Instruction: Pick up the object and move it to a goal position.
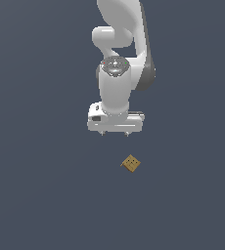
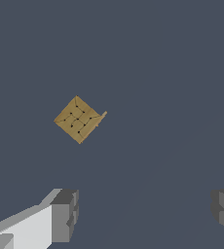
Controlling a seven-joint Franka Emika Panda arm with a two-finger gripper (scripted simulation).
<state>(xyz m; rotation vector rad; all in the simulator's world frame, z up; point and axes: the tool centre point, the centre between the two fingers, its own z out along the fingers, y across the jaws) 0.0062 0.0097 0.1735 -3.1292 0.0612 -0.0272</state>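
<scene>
The block below the gripper looks like matt tan cardboard, dark-specked on top. The gripper's body is smooth, slightly glossy white plastic; its fingers have dull grey pads.

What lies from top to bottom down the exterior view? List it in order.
White robot arm → gripper, its fingers pointing down → bare stretch of dark grey floor → small tan-brown block, lying apart from the gripper and turned diamond-wise.
</scene>
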